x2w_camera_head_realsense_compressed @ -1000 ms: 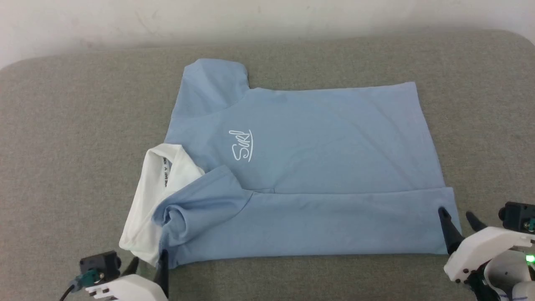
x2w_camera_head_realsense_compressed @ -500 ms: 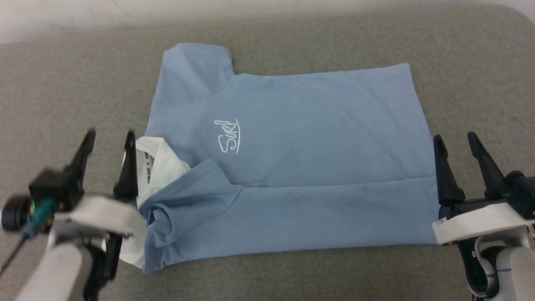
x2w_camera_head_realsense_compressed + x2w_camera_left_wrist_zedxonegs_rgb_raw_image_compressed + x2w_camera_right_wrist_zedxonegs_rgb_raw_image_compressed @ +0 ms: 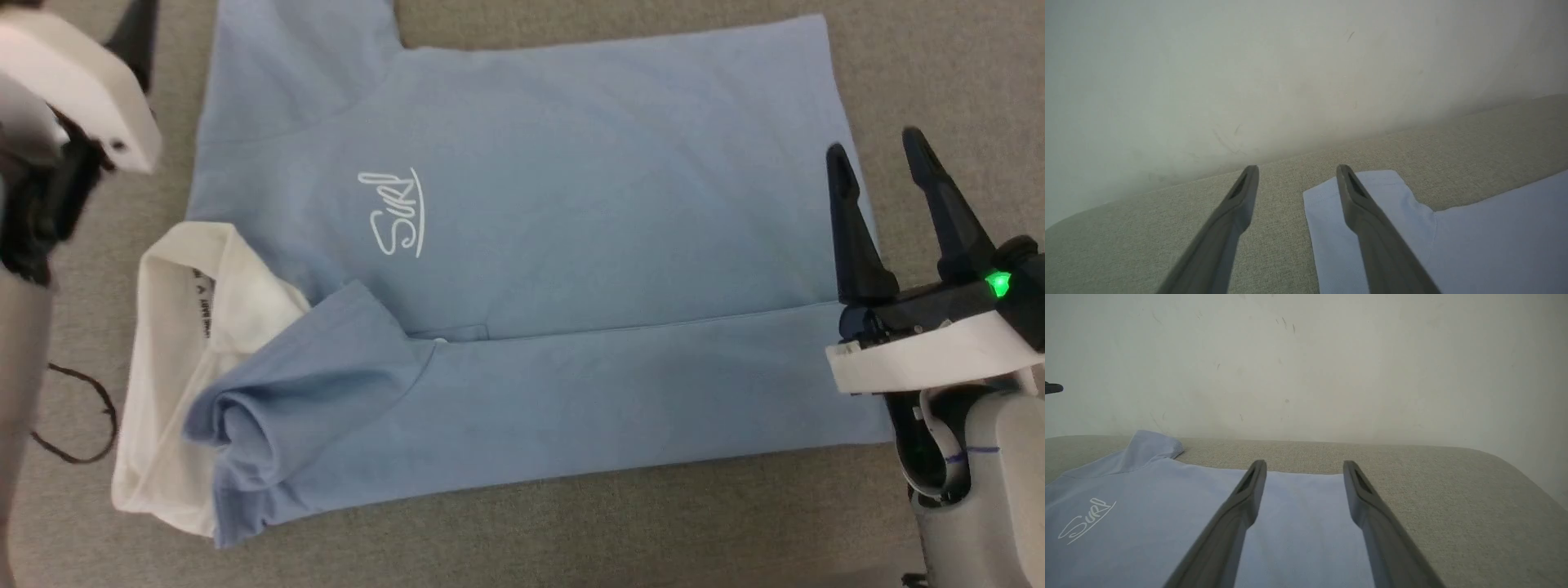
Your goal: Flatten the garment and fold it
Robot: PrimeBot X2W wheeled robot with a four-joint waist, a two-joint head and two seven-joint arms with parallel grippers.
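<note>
Grey fabric bench (image 3: 947, 57) is stretching under both arms; the right end effector (image 3: 873, 151) is hovering wide open and empty over the hem of the garment (image 3: 571, 204), the left end effector (image 3: 1296, 171) is gaping empty at its far sleeve, its near side lying folded over

It was a bare test room, seemingly; a table (image 3: 1453, 490) covered in grey woven fabric stood against a plain, scuffed white wall (image 3: 1306, 355); a loose dark cable (image 3: 113, 412) hung from the left arm.
</note>
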